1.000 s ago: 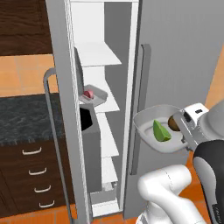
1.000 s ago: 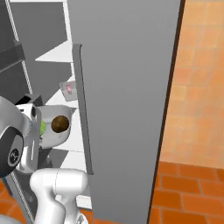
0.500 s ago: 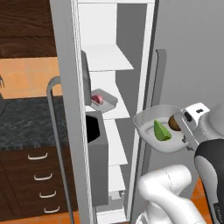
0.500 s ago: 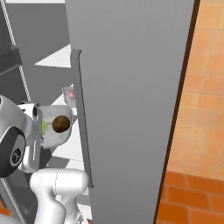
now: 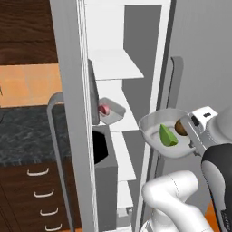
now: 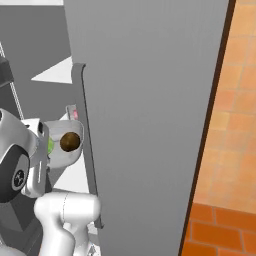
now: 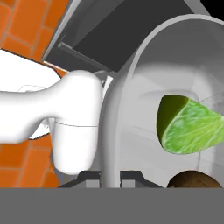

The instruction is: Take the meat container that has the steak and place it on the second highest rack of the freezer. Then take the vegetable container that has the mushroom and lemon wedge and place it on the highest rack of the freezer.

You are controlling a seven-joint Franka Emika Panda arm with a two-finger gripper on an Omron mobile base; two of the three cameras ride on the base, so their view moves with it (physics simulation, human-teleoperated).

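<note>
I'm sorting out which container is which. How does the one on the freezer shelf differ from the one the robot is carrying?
The container on the shelf holds a red-pink steak; the carried container holds a green lemon wedge and a brown mushroom. The shelf one rests inside the freezer; the carried one is held in the air outside by the hand. The shelf one looks rectangular, the carried one rounder. Both are light grey.
</note>
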